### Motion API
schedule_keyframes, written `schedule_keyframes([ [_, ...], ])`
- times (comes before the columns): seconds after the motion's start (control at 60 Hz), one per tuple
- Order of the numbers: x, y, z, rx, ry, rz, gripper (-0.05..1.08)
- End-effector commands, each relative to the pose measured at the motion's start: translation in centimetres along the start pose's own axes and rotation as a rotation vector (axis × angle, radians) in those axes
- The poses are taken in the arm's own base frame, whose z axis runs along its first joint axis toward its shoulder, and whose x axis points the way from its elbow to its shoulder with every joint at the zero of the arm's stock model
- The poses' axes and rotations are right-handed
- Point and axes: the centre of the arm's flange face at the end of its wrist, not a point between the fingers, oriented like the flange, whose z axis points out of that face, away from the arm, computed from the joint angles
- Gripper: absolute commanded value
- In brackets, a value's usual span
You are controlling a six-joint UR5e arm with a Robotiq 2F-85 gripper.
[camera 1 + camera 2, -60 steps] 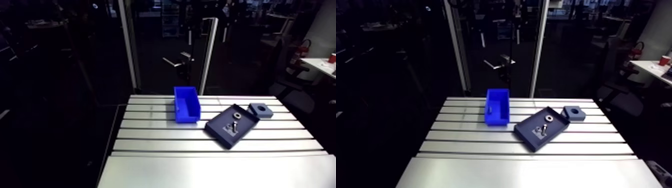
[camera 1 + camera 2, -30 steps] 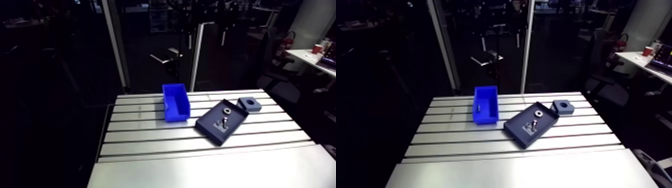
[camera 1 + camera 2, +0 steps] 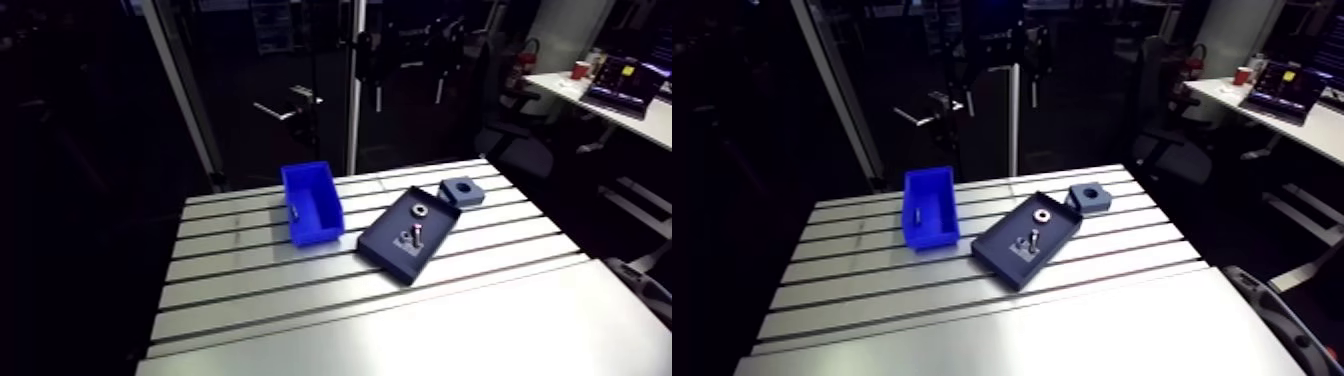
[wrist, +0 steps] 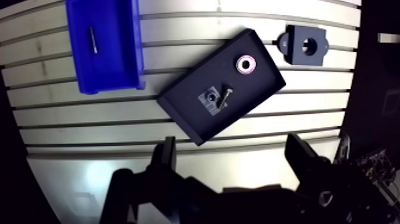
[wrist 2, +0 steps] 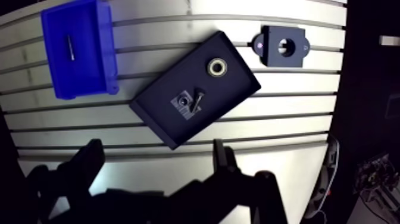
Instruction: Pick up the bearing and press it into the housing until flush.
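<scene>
1. Wrist view, starting at the jaws: two dark fingers (image 4: 165, 161), spread wide and closed on nothing, hanging above bare tabletop (image 4: 71, 122) of slotted aluminium.
2. Just ahead of the jaws: one dark rectangular tray (image 4: 184, 110), lying flat on the tabletop and askew across the slots, with its near corner roughly between the two fingers.
3. Inside that tray, toward its far end: one bearing (image 4: 246, 64), a metal ring lying flat, untouched and clear of the tray walls.
4. Also inside the tray, nearer the jaws: one small pale square piece (image 4: 208, 100) and one dark screw (image 4: 225, 98). Touching or just beside each other; too small to tell which.
5. Past the tray's far corner, just beside it and not in it: one housing (image 4: 306, 46), a dark block resting directly on the tabletop, with one round bore facing up and open.
6. On the tray's other side, near it but apart: one blue bin (image 4: 113, 59), open-topped, holding one thin dark pin (image 4: 94, 39).
7. Arm view, same count: one bin, one tray, one bearing, one housing. All set on the slotted part of the tabletop, with the tray between bin and housing, and a smooth plain strip of tabletop nearer the camera.
</scene>
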Motion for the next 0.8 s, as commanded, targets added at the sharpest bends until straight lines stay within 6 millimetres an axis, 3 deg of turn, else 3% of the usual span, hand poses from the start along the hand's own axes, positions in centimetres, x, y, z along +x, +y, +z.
schedule_keyframes([
  [0.017, 0.4, 4.7, 3.7, 0.013, -0.015, 0.028, 0.01],
  [0.35, 0.9, 6.9, 9.0, 0.024, -0.027, 0.044, 0.01],
  [0.6, 1.2, 6.9, 10.3, 0.021, -0.006, 0.037, 0.01],
  [0.8, 1.5, 6.4, 12.6, 0.048, -0.017, 0.034, 0.01],
])
